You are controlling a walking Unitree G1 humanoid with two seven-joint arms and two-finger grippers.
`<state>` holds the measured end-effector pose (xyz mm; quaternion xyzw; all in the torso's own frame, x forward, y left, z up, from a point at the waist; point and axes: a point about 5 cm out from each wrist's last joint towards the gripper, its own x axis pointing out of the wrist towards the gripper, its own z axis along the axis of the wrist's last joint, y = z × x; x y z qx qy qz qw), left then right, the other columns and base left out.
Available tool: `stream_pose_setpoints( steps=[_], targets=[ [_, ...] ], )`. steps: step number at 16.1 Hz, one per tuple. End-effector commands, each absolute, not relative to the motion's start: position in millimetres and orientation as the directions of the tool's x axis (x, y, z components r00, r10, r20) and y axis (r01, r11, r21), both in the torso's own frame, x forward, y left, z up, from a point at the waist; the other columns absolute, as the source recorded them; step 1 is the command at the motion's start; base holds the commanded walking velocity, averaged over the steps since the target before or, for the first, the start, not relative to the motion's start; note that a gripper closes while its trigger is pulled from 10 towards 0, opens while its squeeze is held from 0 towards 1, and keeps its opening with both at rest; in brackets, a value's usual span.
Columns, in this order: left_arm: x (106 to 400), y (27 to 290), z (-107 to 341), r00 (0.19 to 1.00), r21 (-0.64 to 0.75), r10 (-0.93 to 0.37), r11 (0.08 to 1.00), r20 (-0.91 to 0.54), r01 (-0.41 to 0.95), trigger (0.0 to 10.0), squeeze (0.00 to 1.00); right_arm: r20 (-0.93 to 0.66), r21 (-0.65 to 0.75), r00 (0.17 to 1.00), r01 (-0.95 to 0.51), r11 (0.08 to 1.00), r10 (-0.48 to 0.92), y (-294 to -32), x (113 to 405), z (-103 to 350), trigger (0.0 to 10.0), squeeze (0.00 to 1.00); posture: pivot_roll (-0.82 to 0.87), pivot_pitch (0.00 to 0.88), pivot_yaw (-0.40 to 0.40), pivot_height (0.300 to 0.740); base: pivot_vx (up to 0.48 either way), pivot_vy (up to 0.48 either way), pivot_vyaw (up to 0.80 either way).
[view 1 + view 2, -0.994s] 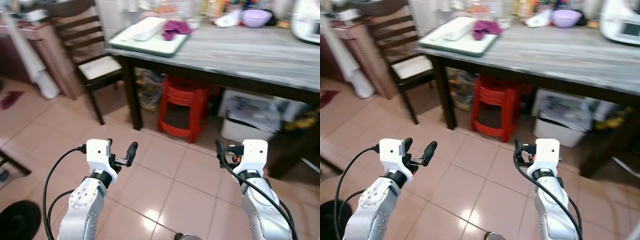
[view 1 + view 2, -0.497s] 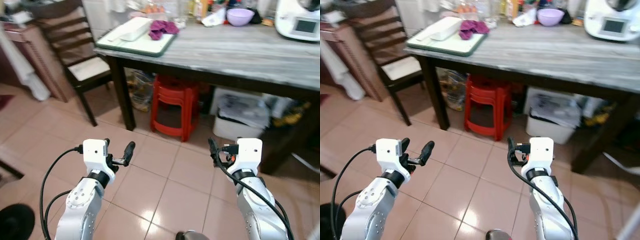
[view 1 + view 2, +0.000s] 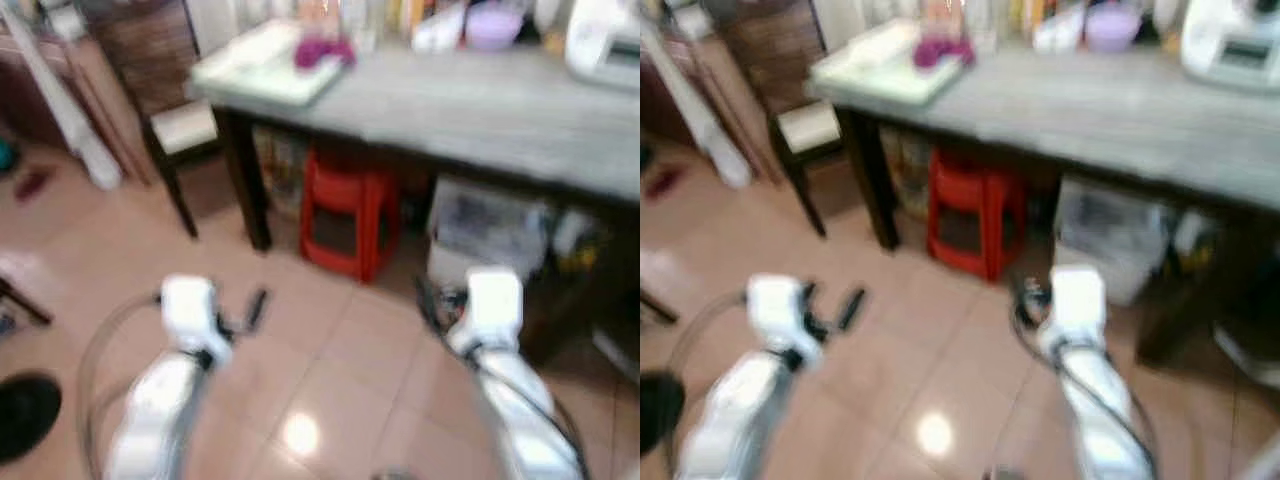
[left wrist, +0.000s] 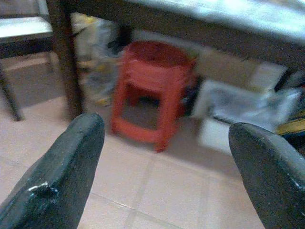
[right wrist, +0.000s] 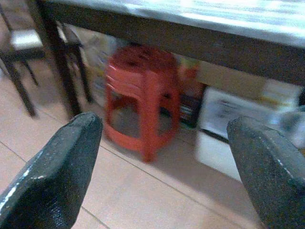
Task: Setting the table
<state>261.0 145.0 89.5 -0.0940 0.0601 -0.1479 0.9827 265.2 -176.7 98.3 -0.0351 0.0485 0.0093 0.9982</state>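
The whole head view is blurred by motion. A grey table (image 3: 480, 115) stands ahead. On its far left corner lies a pale tray (image 3: 250, 70) with a purple cloth (image 3: 320, 50). A purple bowl (image 3: 492, 22) and a white appliance (image 3: 608, 45) sit at the back. My left gripper (image 3: 238, 310) and right gripper (image 3: 432, 303) are held out at about table height over the floor, short of the table. Both are open with nothing between the fingers, as the left wrist view (image 4: 164, 157) and the right wrist view (image 5: 162, 157) show.
A stack of red stools (image 3: 345, 215) and a white box (image 3: 485, 235) sit under the table. A dark wooden chair (image 3: 175, 120) stands at the table's left end. A black round object (image 3: 28, 415) lies on the tiled floor at lower left.
The camera is moving and the picture has gone blurred; the table sits about where it was in the view. Both arms have moved a little, grippers still open.
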Motion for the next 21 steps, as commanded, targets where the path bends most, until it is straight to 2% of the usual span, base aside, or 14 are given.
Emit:
stream_pose_setpoints(
  steps=[1,7,17,21],
  targets=[
    [261.4,154.2,90.8,0.954,-0.181,-0.285,0.947,-0.094,0.265,10.0,0.00,-0.070,-0.026,0.997,-0.028,0.999,0.026,-174.8,263.9,105.1,10.0,0.00,-0.13,0.094,0.062,0.740,0.000,-0.371,0.00],
    [262.9,156.5,89.4,0.963,-0.219,-0.251,0.950,-0.102,0.224,10.0,0.00,-0.035,-0.008,0.999,-0.039,0.999,0.039,-172.8,263.9,115.2,10.0,0.00,-0.14,0.096,0.054,0.740,0.000,-0.061,0.00],
    [266.4,148.9,101.0,0.955,-0.220,-0.293,0.936,-0.044,0.276,10.0,0.00,-0.015,-0.014,0.999,-0.040,0.999,0.040,-170.5,264.4,123.6,10.0,0.00,-0.14,0.098,0.055,0.740,0.000,0.000,-0.77],
    [266.0,149.5,101.1,0.956,-0.228,-0.290,0.935,-0.046,0.272,10.0,0.00,-0.007,-0.008,0.999,-0.043,0.999,0.043,-169.6,264.7,126.5,10.0,0.00,-0.14,0.101,0.053,0.740,0.000,-0.343,-0.66]
  ],
)
